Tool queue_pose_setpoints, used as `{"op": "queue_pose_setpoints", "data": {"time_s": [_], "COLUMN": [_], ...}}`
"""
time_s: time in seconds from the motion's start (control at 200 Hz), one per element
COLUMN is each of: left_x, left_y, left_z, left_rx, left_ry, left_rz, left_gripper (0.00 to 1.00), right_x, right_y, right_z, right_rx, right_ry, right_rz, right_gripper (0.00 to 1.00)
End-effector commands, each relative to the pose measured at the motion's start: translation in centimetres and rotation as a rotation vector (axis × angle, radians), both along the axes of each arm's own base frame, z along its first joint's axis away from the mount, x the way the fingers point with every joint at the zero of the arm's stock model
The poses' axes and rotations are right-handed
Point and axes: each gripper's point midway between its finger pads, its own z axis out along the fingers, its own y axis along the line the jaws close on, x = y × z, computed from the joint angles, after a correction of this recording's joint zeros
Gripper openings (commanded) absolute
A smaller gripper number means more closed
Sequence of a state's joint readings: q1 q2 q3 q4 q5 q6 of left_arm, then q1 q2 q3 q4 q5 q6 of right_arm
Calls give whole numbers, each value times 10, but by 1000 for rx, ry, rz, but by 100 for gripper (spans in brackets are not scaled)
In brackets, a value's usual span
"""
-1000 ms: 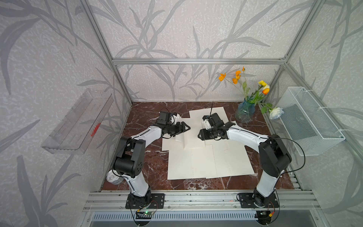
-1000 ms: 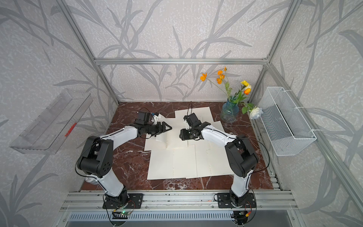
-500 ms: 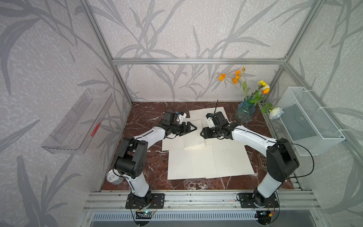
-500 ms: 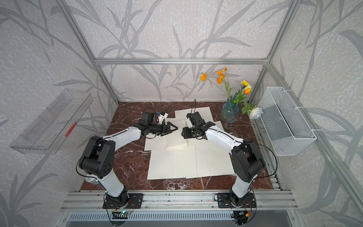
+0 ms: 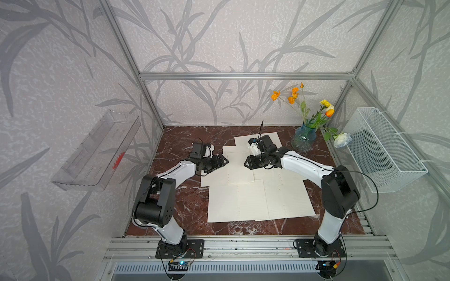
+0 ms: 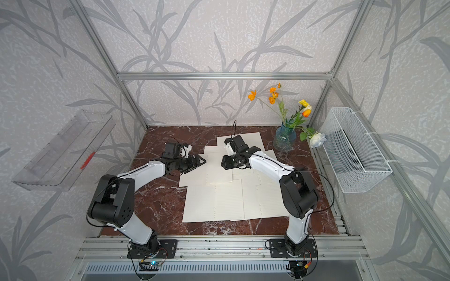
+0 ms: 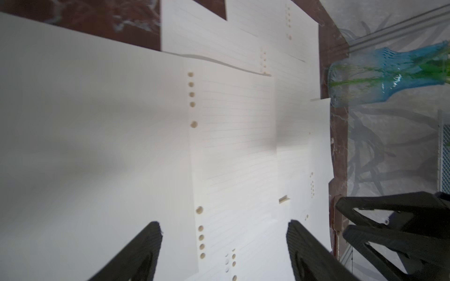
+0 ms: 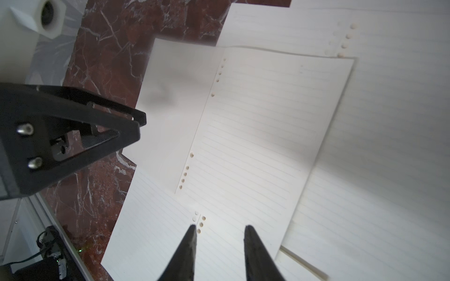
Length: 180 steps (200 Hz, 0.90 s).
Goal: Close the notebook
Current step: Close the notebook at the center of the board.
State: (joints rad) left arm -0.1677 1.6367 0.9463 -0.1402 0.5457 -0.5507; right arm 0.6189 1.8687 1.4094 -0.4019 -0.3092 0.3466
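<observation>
The notebook (image 5: 230, 170) is a spread of cream lined pages with punched holes. It lies flat on the marble table (image 5: 180, 141) among other overlapping pages, in both top views (image 6: 209, 170). My left gripper (image 5: 225, 160) hovers at its left edge, jaws wide open and empty, with the pages below them in the left wrist view (image 7: 224, 223). My right gripper (image 5: 246, 164) faces it from the right, well above the pages. In the right wrist view its jaws (image 8: 221, 226) stand a narrow gap apart with nothing between them.
More lined sheets (image 5: 263, 202) cover the table toward the front. A blue glass vase (image 5: 304, 140) of flowers stands at the back right. A white wire basket (image 5: 384, 148) hangs on the right wall, a clear plastic tray (image 5: 97, 150) on the left wall.
The page that stood upright between the two grippers has come down flat. The left gripper has drawn back a little from it, and the right jaws have narrowed.
</observation>
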Motion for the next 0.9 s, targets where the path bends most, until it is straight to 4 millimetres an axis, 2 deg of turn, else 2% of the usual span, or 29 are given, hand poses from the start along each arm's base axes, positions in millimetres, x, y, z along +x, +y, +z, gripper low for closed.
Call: {"op": "queue_pose_setpoints", "data": {"time_s": [0.0,0.17,0.395,0.575,0.895], "left_x": [-7,-14,-16,-18,-22], "left_y": [35,56,64,69,77], "left_z": [-6,-10,-15,-24,-35], "left_rx": [81,130,150,165,207], "left_ry": [34,58,82,118,160], "left_rz": [109,167,178,187,188], "left_gripper": [82,82,82,82,81], "right_x": [-13,-18,-24,-26,-26], "right_y": [27,62,90,101,107], "right_z": [-12,-31,-50,-64,-81], "right_rx": [-17,-43,-73,-96,-127], "right_ry": [43,72,108,129,153], "right_rz": [90,159,222,243,259], "right_gripper": [26,16,6,4,4]}}
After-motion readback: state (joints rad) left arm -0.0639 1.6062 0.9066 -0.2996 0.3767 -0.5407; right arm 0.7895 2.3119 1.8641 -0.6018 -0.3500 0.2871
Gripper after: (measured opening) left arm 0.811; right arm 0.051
